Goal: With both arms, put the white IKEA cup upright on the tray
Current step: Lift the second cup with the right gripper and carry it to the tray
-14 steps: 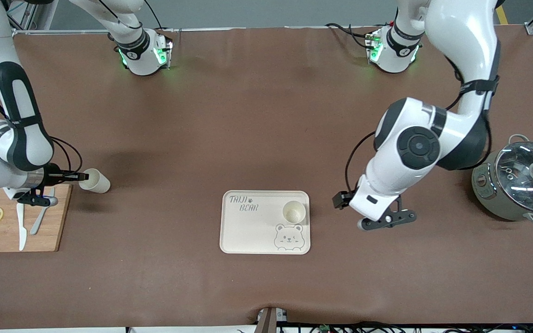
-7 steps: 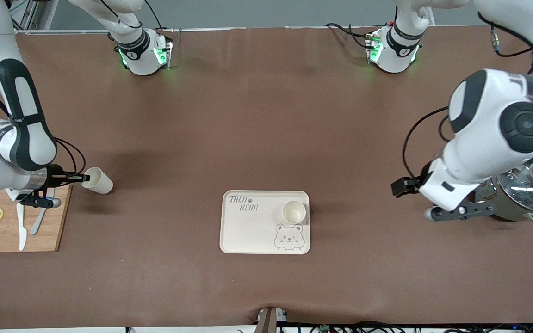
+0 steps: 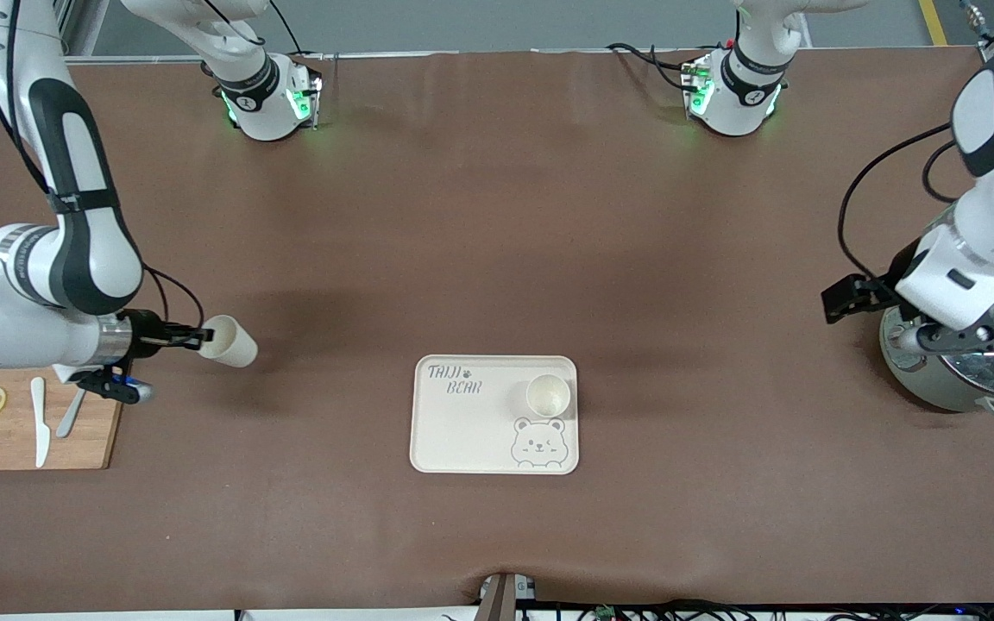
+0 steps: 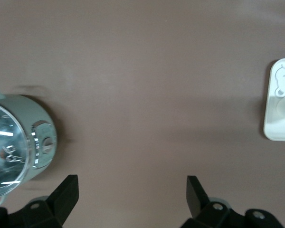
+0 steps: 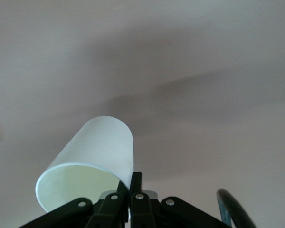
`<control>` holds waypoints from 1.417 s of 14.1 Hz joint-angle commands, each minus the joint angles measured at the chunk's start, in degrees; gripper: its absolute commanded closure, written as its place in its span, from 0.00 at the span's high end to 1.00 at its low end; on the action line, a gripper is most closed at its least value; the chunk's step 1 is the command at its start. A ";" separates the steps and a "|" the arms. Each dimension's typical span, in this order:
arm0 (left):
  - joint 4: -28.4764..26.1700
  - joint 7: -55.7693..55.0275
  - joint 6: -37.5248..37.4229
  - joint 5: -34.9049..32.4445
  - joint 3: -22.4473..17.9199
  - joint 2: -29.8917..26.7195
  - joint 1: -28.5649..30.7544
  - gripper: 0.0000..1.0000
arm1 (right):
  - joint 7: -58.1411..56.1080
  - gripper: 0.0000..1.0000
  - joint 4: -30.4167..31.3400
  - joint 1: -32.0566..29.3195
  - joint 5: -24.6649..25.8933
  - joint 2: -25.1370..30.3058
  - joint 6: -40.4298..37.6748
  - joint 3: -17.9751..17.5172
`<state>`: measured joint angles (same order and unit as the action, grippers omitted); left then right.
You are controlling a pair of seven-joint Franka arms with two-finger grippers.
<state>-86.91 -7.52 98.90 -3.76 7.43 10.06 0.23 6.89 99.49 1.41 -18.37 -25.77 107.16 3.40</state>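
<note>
Sideways in the air, the white cup (image 3: 229, 341) hung over the counter (image 3: 462, 216), our right pincer (image 3: 200, 338) pinching its rim. It looked light and thin-walled. Our left pincer (image 4: 132, 195) waited wide open, empty, above the pot (image 3: 963, 366), well apart from the tray (image 3: 462, 431).

A white cup (image 3: 229, 342) lies tipped sideways in the air toward the right arm's end of the table, pinched at its rim; a second white cup (image 3: 548, 395) stands upright on the cream tray (image 3: 462, 431), just above the bear drawing, mouth up.
</note>
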 commanded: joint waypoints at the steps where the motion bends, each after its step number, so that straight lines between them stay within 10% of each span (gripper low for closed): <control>1: -5.89 3.98 0.41 -0.02 0.66 -6.53 2.74 1.00 | 8.19 0.00 -3.50 4.91 -3.94 -3.05 -0.20 0.47; 11: -5.20 11.29 0.24 0.42 0.22 -9.26 5.83 1.00 | 48.27 0.00 -18.08 21.00 -7.55 -13.07 6.39 0.47; 20: -3.44 10.42 -3.72 2.35 0.83 -10.32 5.48 1.00 | 60.78 0.00 -18.89 27.77 -8.87 -18.17 18.60 -0.40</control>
<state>-90.58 2.55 96.60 -2.41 7.94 1.35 5.54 66.54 82.70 29.35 -25.72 -42.26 124.98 3.19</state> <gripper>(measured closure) 0.000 0.974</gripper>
